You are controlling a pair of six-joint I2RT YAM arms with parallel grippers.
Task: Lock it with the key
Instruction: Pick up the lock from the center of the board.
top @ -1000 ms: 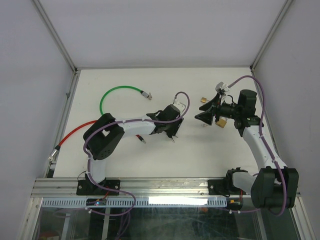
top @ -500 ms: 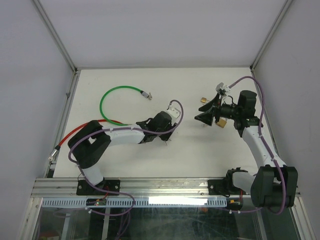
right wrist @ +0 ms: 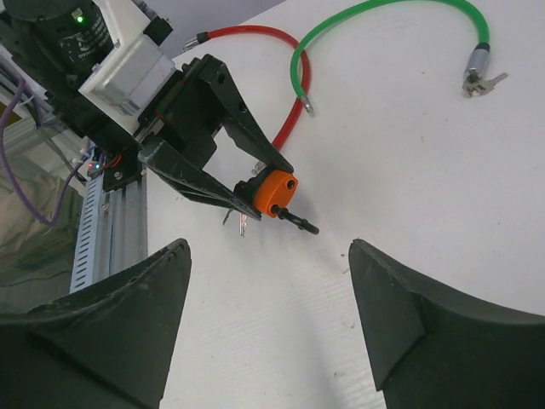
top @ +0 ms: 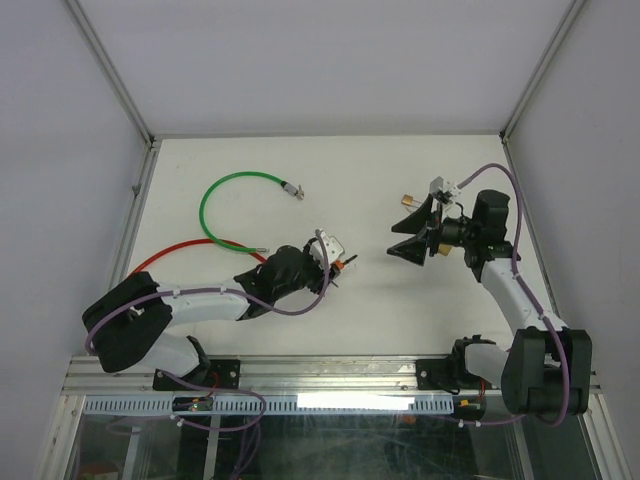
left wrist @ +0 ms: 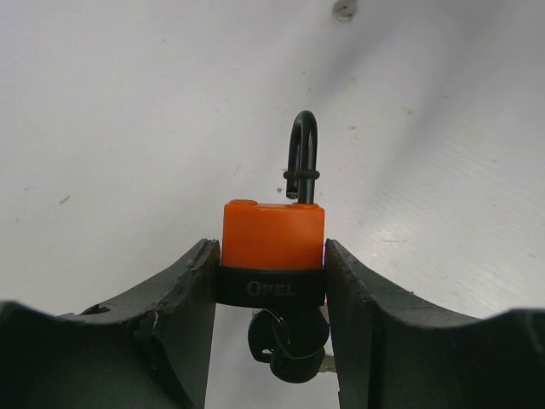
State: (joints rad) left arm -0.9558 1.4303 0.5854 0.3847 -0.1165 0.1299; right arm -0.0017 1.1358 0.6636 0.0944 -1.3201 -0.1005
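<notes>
My left gripper is shut on an orange padlock, its fingers clamping the black band at the lock's base. The black shackle points away from the wrist, over the white table. A black-headed key on a ring hangs at the lock's base between the fingers. In the top view the padlock sits mid-table. My right gripper is open and empty, to the right of the lock and facing it. The right wrist view shows the padlock and small keys dangling under it.
A green cable lock with keys at its end lies at the back left, and a red cable nearer. A small brass padlock lies by my right gripper. The aluminium rail runs along the near edge.
My left arm has risen a little with the padlock in it. My right gripper has shifted slightly left and nearer, still open.
</notes>
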